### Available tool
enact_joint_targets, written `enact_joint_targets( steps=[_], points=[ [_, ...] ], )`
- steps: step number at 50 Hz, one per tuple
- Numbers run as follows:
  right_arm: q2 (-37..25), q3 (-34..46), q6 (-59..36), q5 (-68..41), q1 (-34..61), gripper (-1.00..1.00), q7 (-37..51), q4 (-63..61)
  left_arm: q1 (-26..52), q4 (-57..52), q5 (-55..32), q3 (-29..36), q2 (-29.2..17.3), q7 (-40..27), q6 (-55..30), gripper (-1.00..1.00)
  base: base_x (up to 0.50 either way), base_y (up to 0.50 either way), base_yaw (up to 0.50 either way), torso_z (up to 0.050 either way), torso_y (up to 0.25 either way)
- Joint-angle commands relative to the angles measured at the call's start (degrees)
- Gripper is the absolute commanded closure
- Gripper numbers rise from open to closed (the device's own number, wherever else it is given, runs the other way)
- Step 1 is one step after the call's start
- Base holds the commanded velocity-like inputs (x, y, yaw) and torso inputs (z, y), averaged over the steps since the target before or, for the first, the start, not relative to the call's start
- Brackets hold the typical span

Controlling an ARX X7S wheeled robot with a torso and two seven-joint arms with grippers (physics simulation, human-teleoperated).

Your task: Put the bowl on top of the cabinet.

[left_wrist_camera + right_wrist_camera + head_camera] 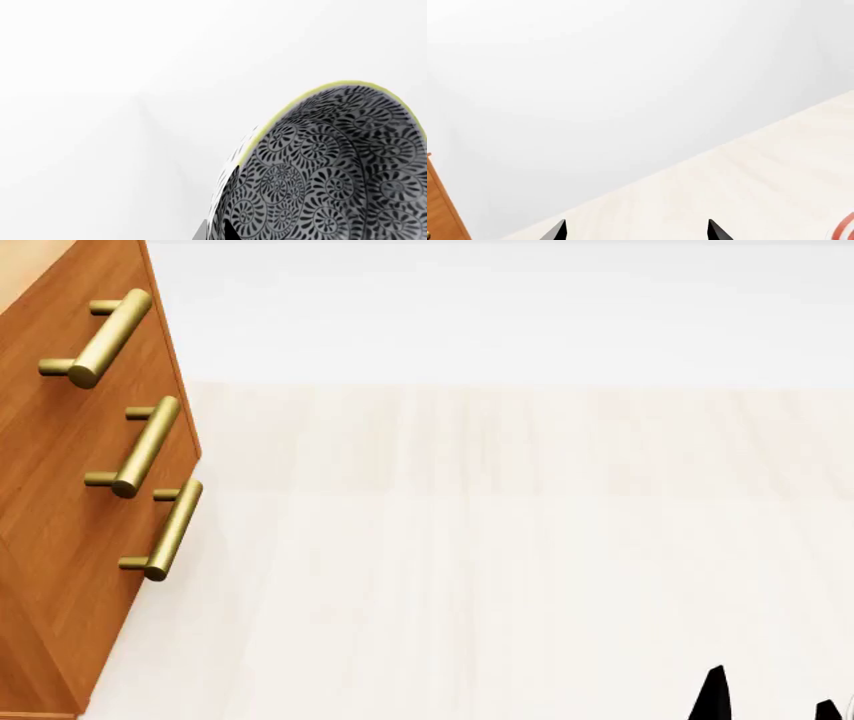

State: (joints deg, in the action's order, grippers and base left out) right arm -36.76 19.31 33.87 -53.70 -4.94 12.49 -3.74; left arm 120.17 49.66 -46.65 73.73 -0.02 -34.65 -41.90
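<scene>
Cabinet [74,530] first, since it is the destination: orange-brown wood, filling the left edge of my head view, its front turned toward me with three brass bar handles [140,445] stacked down the drawer fronts. A pale strip at the far left corner looks like its top surface, mostly out of view. I judge the head is aimed too low to show the landing spot properly.

Floor [534,560] next: pale wood planks running right from the cabinet to a white wall [507,310] at the far side.

Bowl [333,170] shows only in my left wrist view, very close to the lens, its grey floral inside and pale yellowish rim tipped toward the camera with the white wall behind it. It appears nowhere in the head view, so it sits outside that frame. That closeness suggests it is carried by the left claw, lifted clear for the transfer, but the fingers are hidden, so I cannot tell whether that claw is clamped on it.

Right gripper [636,231]: two dark fingertips spread well apart with nothing between them, parked near, at the right. Those tips [714,695] also poke into the near right of the head view.

Smallest: a sliver of red ring [845,227] on the floor, at the edge of the right wrist view.
</scene>
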Motion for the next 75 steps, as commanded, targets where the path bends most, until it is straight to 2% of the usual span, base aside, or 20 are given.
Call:
enact_joint_targets(
  steps=[1,15,28,37,41,47,52,56,60,70,75],
  points=[
    [0.5,0.3,-1.0,0.9,1.1,-1.00,0.6,1.0,4.3,11.4,-14.1,11.9,0.0,-1.5,10.4,1.00,0.00,0.00,0.00,0.000,0.000],
    [0.6,0.1,-1.3,0.9,1.4,-1.00,0.7,1.4,5.7,18.5,-24.7,11.2,0.0,1.6,12.8,1.00,0.00,0.00,0.00,0.000,0.001],
    [0.9,0.5,-2.1,1.1,2.1,-1.00,0.4,1.6,7.1,24.2,-36.4,10.0,0.0,5.5,11.6,1.00,0.00,0.00,0.00,0.000,0.001],
    [0.9,0.3,-2.0,1.0,1.8,-1.00,0.3,1.4,6.6,25.3,-41.7,1.2,-2.7,0.9,8.6,1.00,0.00,0.00,0.00,0.000,0.000],
    [0.9,0.3,-2.2,0.8,2.0,-1.00,0.2,1.7,6.4,25.3,-41.9,-0.5,-3.1,0.8,8.6,1.00,0.00,0.00,0.00,0.000,0.000],
    [1.1,0.5,-2.5,1.4,2.4,-1.00,0.4,1.9,5.7,25.3,-44.7,-4.4,-4.3,-5.4,10.4,1.00,0.00,0.00,0.00,0.000,0.002],
    [1.3,0.4,-2.6,1.7,2.5,-1.00,0.9,2.0,4.7,25.3,-48.7,-4.5,-5.7,-7.7,11.1,1.00,0.00,0.00,0.00,0.000,0.000],
    [1.2,0.1,-2.2,2.0,2.1,-1.00,1.3,1.6,4.8,25.3,-55.0,-1.9,-6.5,-5.9,12.6,1.00,0.00,0.00,0.00,0.000,0.000],
    [1.4,0.4,-2.5,2.7,2.3,-1.00,1.4,1.7,4.8,25.3,-64.9,6.0,-7.0,-5.4,14.5,1.00,0.00,0.00,0.00,0.000,0.000],
    [1.6,0.6,-2.8,3.3,2.5,-1.00,1.6,1.8,6.0,25.3,-100.4,39.2,-7.7,-4.6,22.0,1.00,0.00,0.00,0.00,0.001,0.001],
    [1.7,0.6,-2.9,3.5,2.6,-1.00,1.6,1.9,6.8,25.3,-112.4,50.4,-7.7,-7.8,27.2,1.00,0.00,0.00,0.00,0.000,0.000]
  ],
)
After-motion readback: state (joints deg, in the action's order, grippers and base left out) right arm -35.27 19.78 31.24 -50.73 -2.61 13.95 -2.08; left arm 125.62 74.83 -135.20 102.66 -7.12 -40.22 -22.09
